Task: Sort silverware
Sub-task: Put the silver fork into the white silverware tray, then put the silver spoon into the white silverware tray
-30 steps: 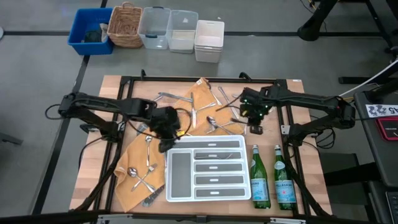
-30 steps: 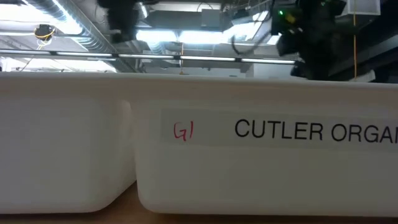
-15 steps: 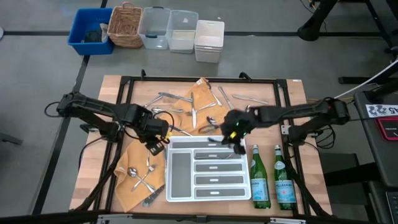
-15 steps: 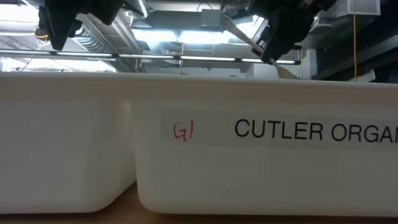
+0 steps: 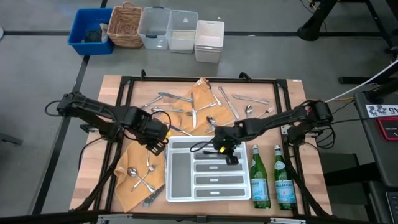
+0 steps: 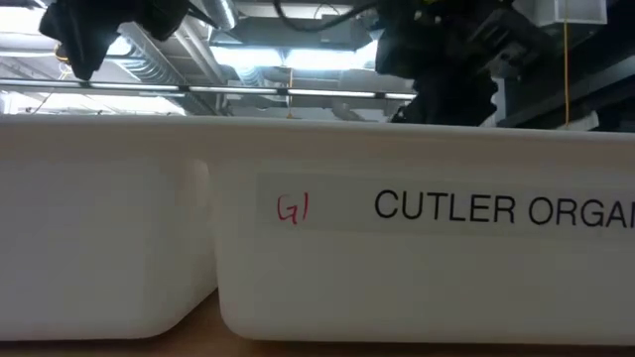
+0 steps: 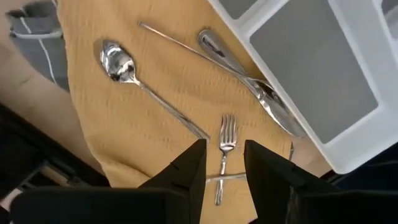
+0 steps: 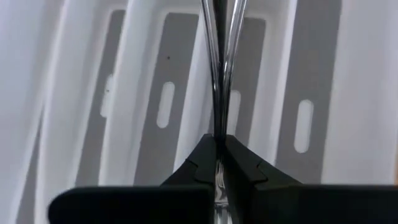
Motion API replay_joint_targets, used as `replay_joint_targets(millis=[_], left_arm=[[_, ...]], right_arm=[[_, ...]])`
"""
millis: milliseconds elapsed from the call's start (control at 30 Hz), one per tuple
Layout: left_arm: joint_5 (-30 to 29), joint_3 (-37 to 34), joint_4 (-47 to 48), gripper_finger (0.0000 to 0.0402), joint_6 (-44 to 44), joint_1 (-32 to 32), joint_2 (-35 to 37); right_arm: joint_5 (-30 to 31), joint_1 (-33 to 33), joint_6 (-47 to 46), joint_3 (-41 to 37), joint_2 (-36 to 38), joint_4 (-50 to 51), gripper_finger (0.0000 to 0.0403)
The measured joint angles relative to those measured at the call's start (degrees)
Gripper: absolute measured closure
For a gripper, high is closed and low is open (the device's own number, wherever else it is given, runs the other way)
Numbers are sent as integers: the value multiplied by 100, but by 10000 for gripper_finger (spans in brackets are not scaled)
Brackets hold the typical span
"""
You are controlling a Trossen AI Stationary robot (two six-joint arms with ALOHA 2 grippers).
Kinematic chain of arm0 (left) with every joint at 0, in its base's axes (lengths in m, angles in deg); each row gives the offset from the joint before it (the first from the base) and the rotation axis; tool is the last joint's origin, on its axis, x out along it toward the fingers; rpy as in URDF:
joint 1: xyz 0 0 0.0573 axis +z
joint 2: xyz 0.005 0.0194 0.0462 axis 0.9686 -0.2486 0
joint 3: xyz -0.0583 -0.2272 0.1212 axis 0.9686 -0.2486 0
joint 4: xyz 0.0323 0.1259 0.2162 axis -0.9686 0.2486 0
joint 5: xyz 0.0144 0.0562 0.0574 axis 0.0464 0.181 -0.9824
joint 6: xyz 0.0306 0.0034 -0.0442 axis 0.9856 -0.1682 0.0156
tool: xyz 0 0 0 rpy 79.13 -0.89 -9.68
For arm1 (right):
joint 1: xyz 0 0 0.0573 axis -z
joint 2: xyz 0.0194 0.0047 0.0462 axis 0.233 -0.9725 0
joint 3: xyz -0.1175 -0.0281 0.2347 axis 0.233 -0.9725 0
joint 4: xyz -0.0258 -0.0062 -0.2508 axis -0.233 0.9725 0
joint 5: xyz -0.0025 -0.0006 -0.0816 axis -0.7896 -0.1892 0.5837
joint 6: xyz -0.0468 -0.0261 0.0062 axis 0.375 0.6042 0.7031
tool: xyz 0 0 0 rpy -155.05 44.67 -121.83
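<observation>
A pale wooden table stands on grey floor, bins behind it. Shiny metal silverware lies scattered over a mustard cloth. Two green glass bottles stand to the right of the white divided tray. The right gripper pinches a slim silver piece over the tray; the left gripper hovers spread above a small silver fork.

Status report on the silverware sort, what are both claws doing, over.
Right claw shut on a silver utensil, over the white tray. Left claw open, empty, above the yellow cloth. Loose silverware remains. Nothing blocking.
</observation>
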Motion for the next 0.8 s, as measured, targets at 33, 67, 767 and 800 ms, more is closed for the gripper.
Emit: replay_joint_targets(millis=[33,67,767,800], left_arm=[[-30,0,2,304,-87,-54,0],[-64,0,-1,304,-199,-103,0],[-457,-1111,-223,304,-3688,-1070,-48],[-462,-1240,-325,304,-3749,-1059,-48]], right_arm=[[4,0,0,0,-48,-5,386],[5,0,0,0,-89,-4,386],[218,4,-303,5,-92,15,278],[156,4,-306,20,-89,43,279]])
